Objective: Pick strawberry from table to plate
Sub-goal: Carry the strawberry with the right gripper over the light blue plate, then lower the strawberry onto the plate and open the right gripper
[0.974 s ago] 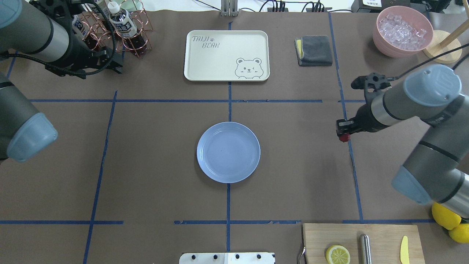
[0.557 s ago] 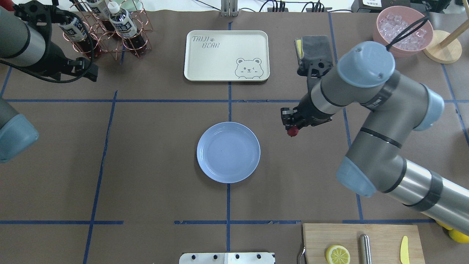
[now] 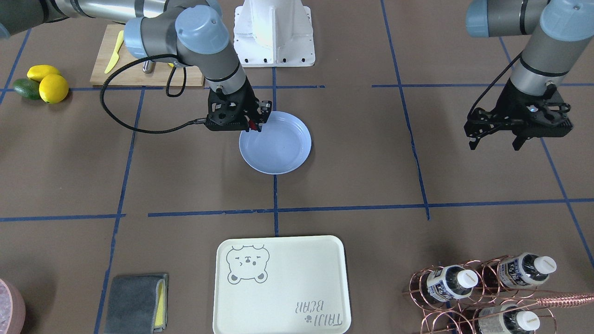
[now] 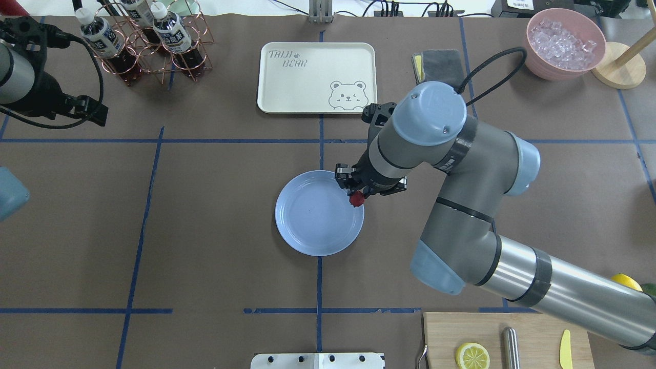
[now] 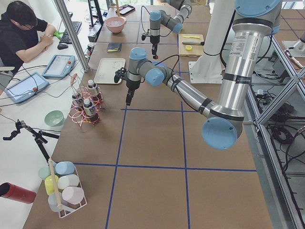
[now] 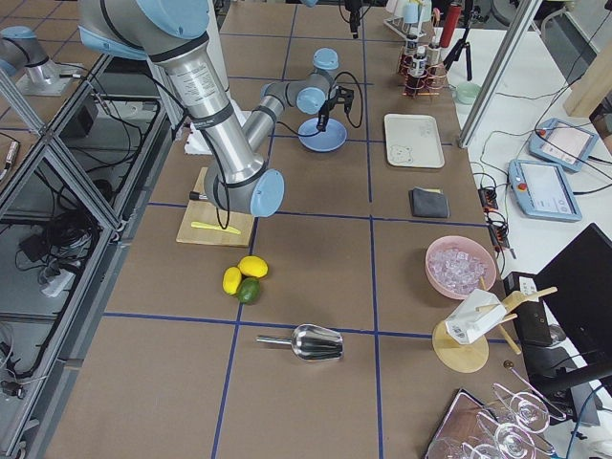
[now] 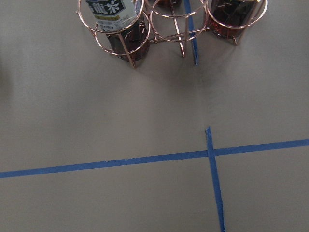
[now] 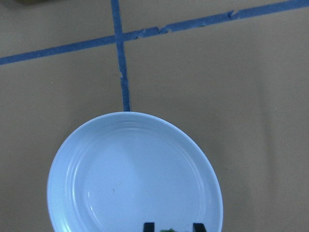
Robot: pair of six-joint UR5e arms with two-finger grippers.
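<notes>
The strawberry [image 4: 357,199], small and dark red, hangs pinched in my right gripper [image 4: 356,197], which is shut on it just above the right rim of the light-blue plate [image 4: 312,220]. The front-facing view shows the berry [image 3: 252,125] at the plate's [image 3: 278,153] upper-left edge. In the right wrist view the plate [image 8: 130,174] fills the lower half, with the fingertips [image 8: 148,226] at the bottom edge. My left gripper [image 3: 494,143] hovers open and holding nothing, far from the plate over the brown table [image 4: 215,205].
A cream bear tray [image 4: 316,77] lies behind the plate. A copper bottle rack [image 4: 148,41] is at the back left, with a grey cloth [image 4: 435,64] and a pink ice bowl [image 4: 564,43] at the back right. A cutting board [image 4: 505,338] with a lemon half sits near right.
My right arm has swung left with the strawberry, from the table's right side to the plate's right rim. My left arm has drawn back toward the left edge.
</notes>
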